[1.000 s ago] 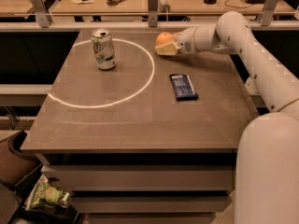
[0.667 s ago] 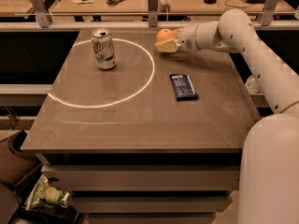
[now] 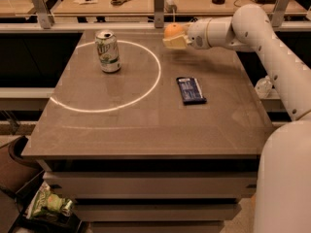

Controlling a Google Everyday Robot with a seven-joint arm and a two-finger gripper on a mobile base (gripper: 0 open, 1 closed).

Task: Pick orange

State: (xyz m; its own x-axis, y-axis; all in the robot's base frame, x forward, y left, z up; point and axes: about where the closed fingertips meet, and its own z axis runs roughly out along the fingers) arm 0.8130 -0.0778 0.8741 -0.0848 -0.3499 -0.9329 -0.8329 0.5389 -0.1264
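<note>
Reaching in from the right, my gripper (image 3: 176,38) is clamping the orange (image 3: 173,30) between its fingers, holding it over the far edge of the worktop (image 3: 146,125), just outside the white ring (image 3: 158,76) marked on the surface. I am seeing a green soda can (image 3: 108,51) standing upright inside that ring, well to the orange's left. A dark blue packet (image 3: 190,90) is lying flat nearer the front, beside the ring.

The small, round, smooth-skinned orange (image 3: 173,29) is clasped in the gripper (image 3: 174,38), held off the table (image 3: 146,130) at its far side, right of centre.
</note>
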